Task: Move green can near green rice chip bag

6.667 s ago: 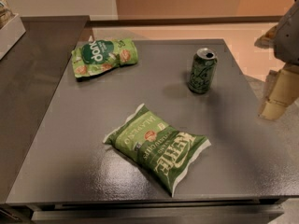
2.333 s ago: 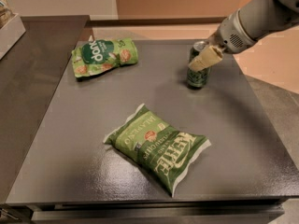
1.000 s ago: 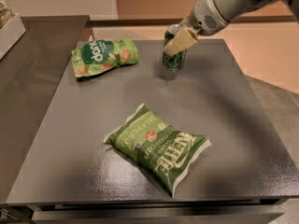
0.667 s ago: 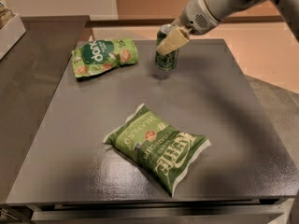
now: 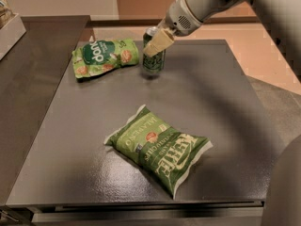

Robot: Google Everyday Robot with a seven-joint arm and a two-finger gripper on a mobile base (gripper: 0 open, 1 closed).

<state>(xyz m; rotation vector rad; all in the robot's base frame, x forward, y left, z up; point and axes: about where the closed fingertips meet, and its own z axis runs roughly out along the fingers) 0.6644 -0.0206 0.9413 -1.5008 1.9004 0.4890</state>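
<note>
The gripper [image 5: 153, 47] is gripping the green can [image 5: 155, 63] by its top. It is holding the can upright just beside the green rice chip bag [image 5: 106, 58], probably so it can be set down standing on the worktop [image 5: 225, 107].

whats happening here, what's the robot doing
The robot arm reaches in from the upper right, and its gripper is clamped on the can at the far side of the table. The can is upright, just right of the rice chip bag, close but apart from it. A Kettle bag lies untouched nearer the front edge.
</note>
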